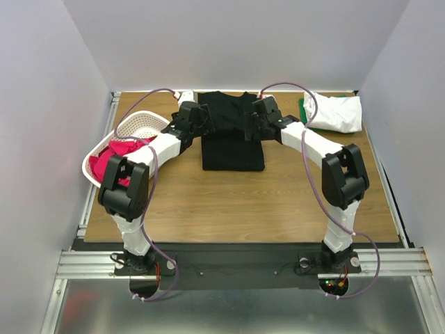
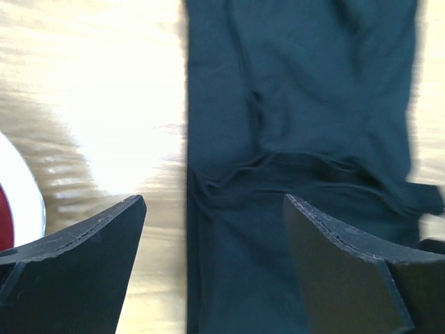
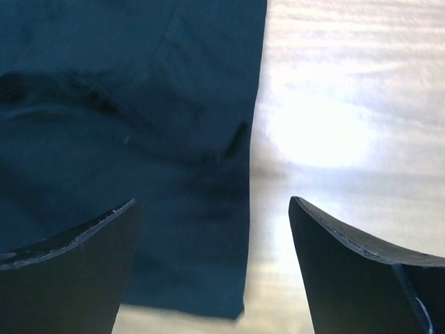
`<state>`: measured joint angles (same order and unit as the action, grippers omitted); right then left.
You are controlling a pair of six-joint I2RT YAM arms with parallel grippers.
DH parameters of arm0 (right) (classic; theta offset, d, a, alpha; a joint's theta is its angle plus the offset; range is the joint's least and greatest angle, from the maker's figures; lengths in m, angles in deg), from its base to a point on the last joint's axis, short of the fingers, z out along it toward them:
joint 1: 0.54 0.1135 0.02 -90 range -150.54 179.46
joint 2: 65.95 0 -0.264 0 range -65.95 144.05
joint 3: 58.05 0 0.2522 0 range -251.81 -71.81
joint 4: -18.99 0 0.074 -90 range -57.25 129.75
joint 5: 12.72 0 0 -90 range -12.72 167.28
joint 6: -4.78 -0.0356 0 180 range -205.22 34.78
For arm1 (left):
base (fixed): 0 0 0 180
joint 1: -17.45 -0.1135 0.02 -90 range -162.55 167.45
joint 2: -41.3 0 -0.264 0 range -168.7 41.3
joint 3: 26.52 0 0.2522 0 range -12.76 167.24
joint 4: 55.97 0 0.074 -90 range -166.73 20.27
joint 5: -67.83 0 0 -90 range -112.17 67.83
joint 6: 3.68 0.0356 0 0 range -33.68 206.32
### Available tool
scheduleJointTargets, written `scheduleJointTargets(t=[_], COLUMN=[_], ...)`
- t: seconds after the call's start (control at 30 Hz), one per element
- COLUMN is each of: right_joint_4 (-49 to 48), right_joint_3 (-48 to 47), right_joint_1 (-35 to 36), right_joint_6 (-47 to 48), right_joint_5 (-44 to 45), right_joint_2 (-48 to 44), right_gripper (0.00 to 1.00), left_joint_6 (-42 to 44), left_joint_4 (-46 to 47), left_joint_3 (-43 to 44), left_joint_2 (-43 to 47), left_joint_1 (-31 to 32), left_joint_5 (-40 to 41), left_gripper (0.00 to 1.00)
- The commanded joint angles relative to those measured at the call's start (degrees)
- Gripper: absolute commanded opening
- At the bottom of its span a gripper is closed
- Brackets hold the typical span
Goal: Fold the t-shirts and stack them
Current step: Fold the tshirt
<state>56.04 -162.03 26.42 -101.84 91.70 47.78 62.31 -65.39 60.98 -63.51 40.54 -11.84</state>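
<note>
The black t-shirt (image 1: pixel 233 146) lies flat at the middle of the table (image 1: pixel 229 209), toward the far side. Its long axis runs straight away from my bases: a folded strip, about as wide at the near end as at the far end.

I have 2 claws over the middle of its length, 1 at each long edge. My left claw (image 2: pixel 215 202) is spread wide with nothing in it. The shirt's left edge runs through its gap, with cloth on the inner side and bare wood on the outer. My right claw (image 3: pixel 212 202) mirrors it: spread wide, empty, the right edge of the shirt in its gap. Neither arm is nearer; each sits by its own edge, so I judge the next fold a 2-claw job, across the long axis, far end brought toward the near hem.

The wood nearer to me than the hem is bare, room enough for that. On my left the basket (image 1: pixel 142 122) holds the pink shirts (image 1: pixel 115 156), well apart from the black one. At the far right corner the white shirt (image 1: pixel 337 111) lies stacked on top of the green shirt (image 1: pixel 303 111).
</note>
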Motion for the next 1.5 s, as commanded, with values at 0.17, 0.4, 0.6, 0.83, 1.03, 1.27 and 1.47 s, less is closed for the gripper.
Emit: scheduleJointTargets(t=[0.17,0.4,0.6,0.83,1.03,1.27,1.47], right_joint_4=[-1.9,-3.9,-4.9,-5.8,-6.2,-6.3,-6.8], right_joint_3=[7.7,13.3,16.6,19.1,20.4,21.7,23.0], right_joint_1=[-0.3,-0.3,-0.4,-0.4,-0.4,-0.4,-0.3], right_joint_6=[-3.8,-5.8,-6.6,-6.9,-7.0,-7.3,-8.2], right_joint_5=[-6.0,-7.7,-8.5,-8.9,-8.6,-9.1,-11.2], right_joint_2=[-8.1,-8.8,-8.2,-7.6,-7.5,-7.6,-8.3], right_gripper=[0.92,0.92,0.92,0.91,0.91,0.91,0.91], left_joint_6=[-3.1,-4.4,-4.6,-4.7,-5.0,-6.1,-7.3], left_joint_4=[4.5,6.1,4.5,1.9,0.1,-0.5,-0.3], left_joint_3=[-9.1,-12.1,-15.3,-18.8,-20.2,-24.0,-26.7], left_joint_2=[7.2,4.4,3.4,3.3,3.9,6.5,8.5], left_joint_1=[3.2,4.9,6.1,7.3,7.9,8.0,8.0], left_joint_5=[-6.1,-8.0,-5.8,-3.0,-0.1,0.0,0.7], left_gripper=[0.92,0.92,0.92,0.92,0.91,0.87,0.82])
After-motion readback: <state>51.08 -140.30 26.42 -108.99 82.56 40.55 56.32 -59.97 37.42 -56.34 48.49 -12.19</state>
